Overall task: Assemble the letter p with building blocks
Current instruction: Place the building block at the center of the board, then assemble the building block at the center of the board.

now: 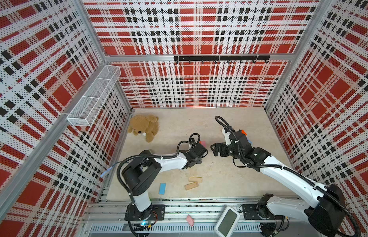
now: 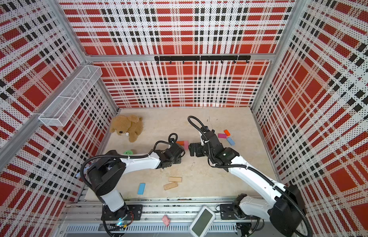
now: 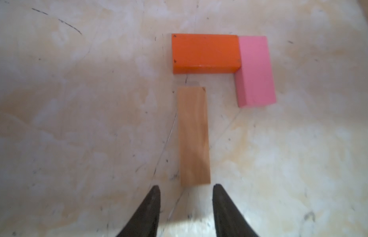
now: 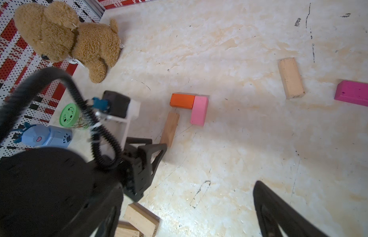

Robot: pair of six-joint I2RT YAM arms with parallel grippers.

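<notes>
At mid-table: tan block [image 3: 193, 135] lies flat, narrowly apart from orange block [image 3: 205, 53], which touches pink block [image 3: 255, 71] | left gripper [image 3: 186, 189] parted, empty, off its end | right gripper [image 1: 215, 149] wide, empty | we judge it light, rigid, smooth; pinch long sides mid-length.

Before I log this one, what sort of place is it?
Probably a robot test cell: red plaid perforated walls on aluminium framing, and two arms bolted to a base rail.
</notes>
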